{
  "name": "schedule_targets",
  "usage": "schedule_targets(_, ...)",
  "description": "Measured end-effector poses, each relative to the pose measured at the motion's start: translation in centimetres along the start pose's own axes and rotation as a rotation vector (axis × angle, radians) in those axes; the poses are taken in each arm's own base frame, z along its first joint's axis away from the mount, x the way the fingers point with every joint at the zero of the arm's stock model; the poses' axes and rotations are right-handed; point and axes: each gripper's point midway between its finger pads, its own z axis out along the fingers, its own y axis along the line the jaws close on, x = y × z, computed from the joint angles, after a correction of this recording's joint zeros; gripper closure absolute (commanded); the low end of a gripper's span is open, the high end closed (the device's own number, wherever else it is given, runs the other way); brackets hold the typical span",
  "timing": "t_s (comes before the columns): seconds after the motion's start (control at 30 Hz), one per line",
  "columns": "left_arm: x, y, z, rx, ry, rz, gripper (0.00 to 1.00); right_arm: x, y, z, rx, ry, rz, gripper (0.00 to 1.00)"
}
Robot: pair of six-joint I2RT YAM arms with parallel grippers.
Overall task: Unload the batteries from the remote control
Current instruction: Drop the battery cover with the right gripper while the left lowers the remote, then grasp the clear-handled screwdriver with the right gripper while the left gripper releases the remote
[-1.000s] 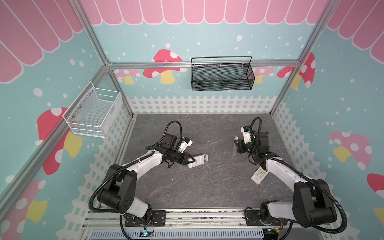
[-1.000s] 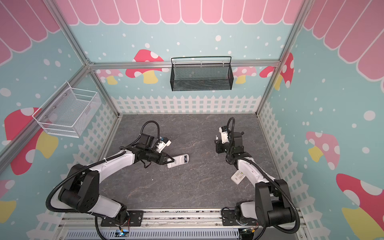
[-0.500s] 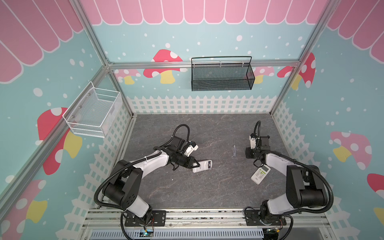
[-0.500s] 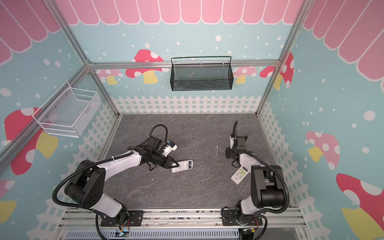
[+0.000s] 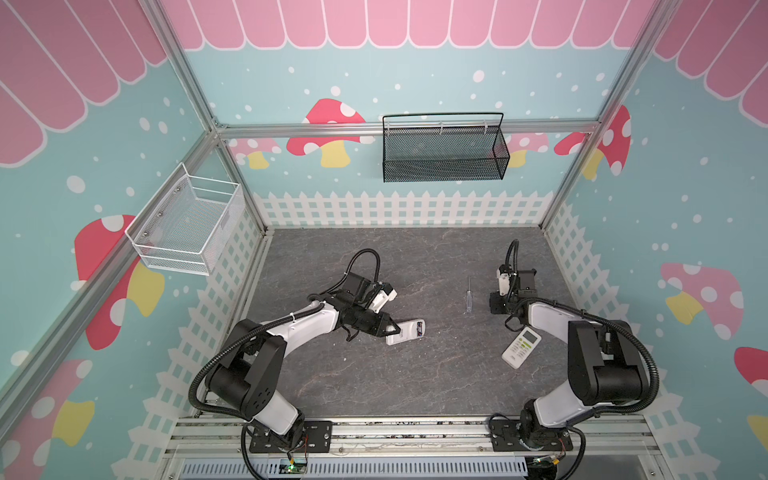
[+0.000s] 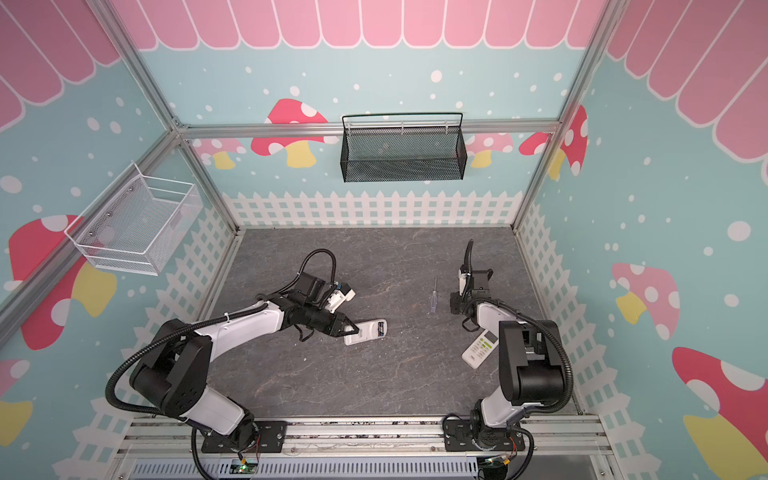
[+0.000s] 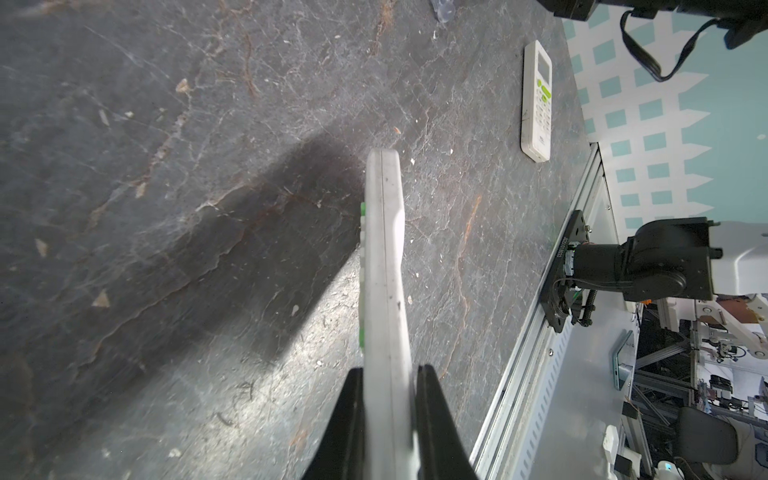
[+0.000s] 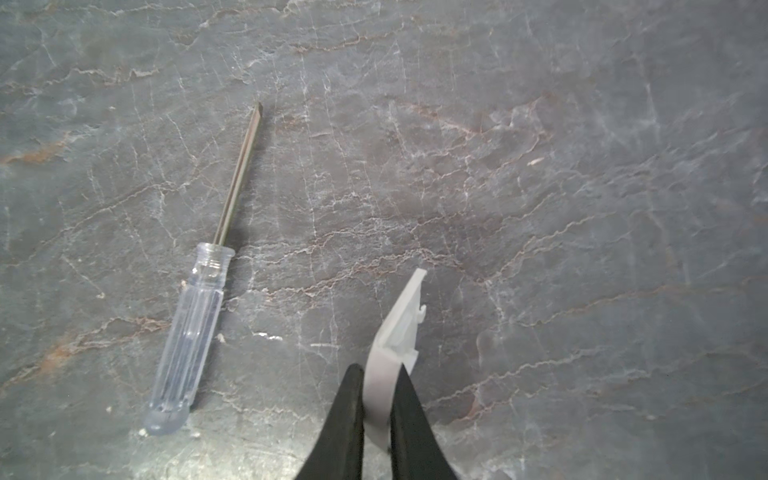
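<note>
My left gripper (image 7: 388,372) is shut on one end of a white remote control (image 5: 405,331), held low over the grey floor at centre-left in both top views. The remote (image 6: 365,331) is back side up and its open compartment shows dark batteries (image 5: 419,331) (image 6: 381,328). In the left wrist view the remote (image 7: 384,257) is seen edge-on between the fingers. My right gripper (image 8: 378,370) is shut on a thin white battery cover (image 8: 401,328), just above the floor. In a top view this gripper (image 5: 497,306) points down at the right.
A clear-handled screwdriver (image 8: 199,299) (image 5: 468,296) lies on the floor just left of my right gripper. A second white remote (image 5: 520,347) (image 7: 538,99) lies face up near the right arm. A black basket (image 5: 444,149) and a white basket (image 5: 187,224) hang on the walls.
My left gripper has carried the remote right and toward the front. My right gripper has moved right, away from the remote, and down to the floor beside the screwdriver.
</note>
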Motion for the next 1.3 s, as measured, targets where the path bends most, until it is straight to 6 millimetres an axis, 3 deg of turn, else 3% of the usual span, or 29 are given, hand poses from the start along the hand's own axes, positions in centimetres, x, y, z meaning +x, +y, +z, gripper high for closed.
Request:
schedule_targets(0.13, 0.1, 0.1, 0.0, -0.007, -0.004, 0.011, 0.89, 1.0, 0.7, 0.3, -0.013, 0.037, -0.01, 0.71)
schedule_targets(0.4, 0.0, 0.4, -0.1, -0.026, -0.023, 0.026, 0.87, 1.0, 3.2, -0.1, -0.057, 0.044, -0.051, 0.57)
schedule_targets(0.53, -0.1, 0.6, -0.1, -0.035, -0.029, 0.03, 0.82, 0.1, 5.0, -0.7, -0.085, 0.021, -0.07, 0.56)
schedule_targets(0.67, 0.3, 1.7, -0.1, -0.085, -0.024, 0.012, 0.62, -0.8, 6.6, -1.0, -0.116, 0.001, -0.07, 0.55)
schedule_targets(0.8, 1.3, 3.1, -0.1, -0.144, -0.002, -0.029, 0.58, -1.1, 7.3, -0.5, -0.124, 0.007, -0.054, 0.55)
schedule_targets(0.97, 1.3, 3.7, -0.2, -0.177, -0.007, -0.032, 0.56, -0.5, 7.9, 1.0, -0.123, 0.044, -0.046, 0.55)
schedule_targets(1.07, 1.3, 4.1, -0.4, -0.197, -0.008, -0.041, 0.53, 0.4, 7.8, 1.9, -0.113, 0.077, -0.041, 0.61)
schedule_targets(1.2, 0.9, 4.7, -1.0, -0.226, -0.011, -0.042, 0.45, 0.4, 7.7, 2.4, -0.108, 0.075, -0.038, 0.79)
schedule_targets(1.3, -0.7, 4.6, -1.9, -0.254, -0.032, -0.014, 0.42, 0.3, 7.8, 2.5, -0.112, 0.072, -0.039, 0.92)
